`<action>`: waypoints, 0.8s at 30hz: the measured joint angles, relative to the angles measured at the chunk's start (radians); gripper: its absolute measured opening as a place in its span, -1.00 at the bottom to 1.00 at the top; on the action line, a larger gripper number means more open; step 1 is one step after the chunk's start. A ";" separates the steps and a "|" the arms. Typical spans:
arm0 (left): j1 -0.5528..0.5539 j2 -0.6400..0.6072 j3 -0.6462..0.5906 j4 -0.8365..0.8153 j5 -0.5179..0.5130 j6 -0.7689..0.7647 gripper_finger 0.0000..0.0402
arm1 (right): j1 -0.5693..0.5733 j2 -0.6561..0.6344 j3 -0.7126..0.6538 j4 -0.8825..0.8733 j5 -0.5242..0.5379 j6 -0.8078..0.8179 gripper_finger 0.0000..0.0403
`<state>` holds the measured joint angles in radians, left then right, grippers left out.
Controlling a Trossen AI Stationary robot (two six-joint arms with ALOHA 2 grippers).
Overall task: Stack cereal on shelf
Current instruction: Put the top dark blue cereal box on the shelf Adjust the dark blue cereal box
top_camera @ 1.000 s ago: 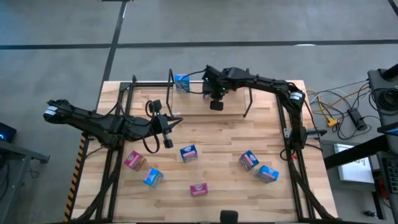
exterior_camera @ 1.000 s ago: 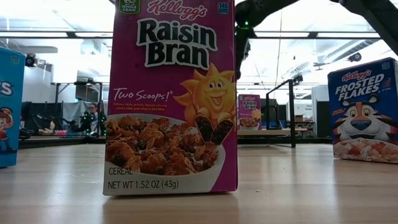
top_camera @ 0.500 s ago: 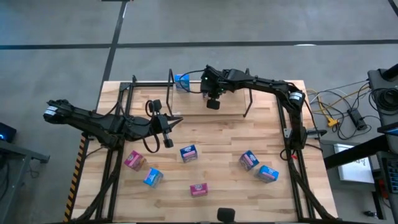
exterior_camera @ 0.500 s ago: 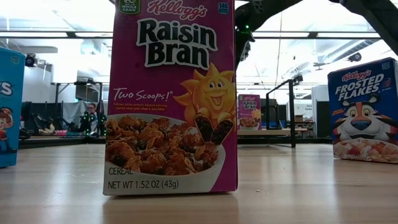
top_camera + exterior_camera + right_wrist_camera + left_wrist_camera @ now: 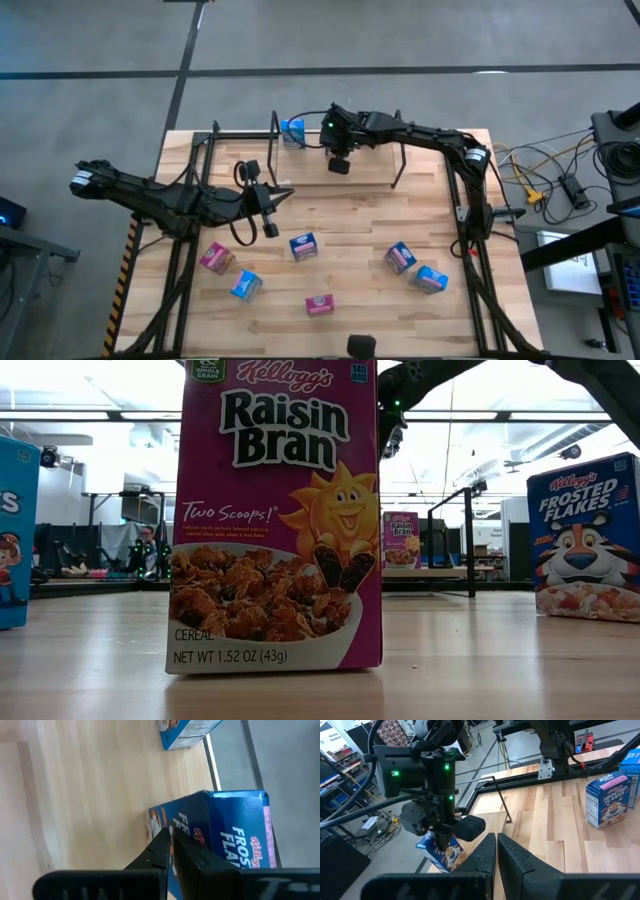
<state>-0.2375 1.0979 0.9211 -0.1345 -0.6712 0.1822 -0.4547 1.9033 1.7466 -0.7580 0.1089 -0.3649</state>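
Note:
My right gripper is shut at the far side of the table, over the shelf, with its tips right at a blue Frosted Flakes box. In the left wrist view this box sits tilted below the right gripper. A second blue box stands at the shelf's far left corner. My left gripper is shut and hovers over the table's middle left, touching nothing. Several loose boxes stand on the near half: pink, blue, blue, pink. My right gripper points its shut fingertips down at the blue box's printed face. I cannot tell whether they touch it. The box rests below the gripper, tilted, and is not lifted.
Two more boxes stand on the near right. In the low view a Raisin Bran box fills the front, and a small pink box stands far back. Black frame tubes edge both sides of the table.
My right gripper has crept a little toward the table's far left, nearer the blue box at the shelf's corner. My left arm and the loose boxes have kept still.

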 joint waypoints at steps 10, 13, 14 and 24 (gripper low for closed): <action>0.000 0.000 -0.006 0.001 0.010 0.011 -1.00 | 0.048 -0.147 -0.083 -0.103 -0.006 0.068 -0.96; 0.001 0.005 -0.009 0.006 0.051 0.040 -1.00 | 0.051 -0.243 -0.211 -0.004 -0.005 0.119 -0.96; 0.003 0.011 -0.010 0.017 0.060 0.054 -1.00 | 0.051 -0.275 -0.259 0.039 -0.004 0.140 -0.96; 0.157 0.114 -0.015 0.154 0.247 0.172 -1.00 | 0.049 -0.485 -0.603 0.385 0.053 0.243 -0.96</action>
<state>-0.0802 1.2122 0.9058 0.0192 -0.4246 0.3543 -0.4059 1.4179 1.1438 -0.3728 0.1619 -0.1223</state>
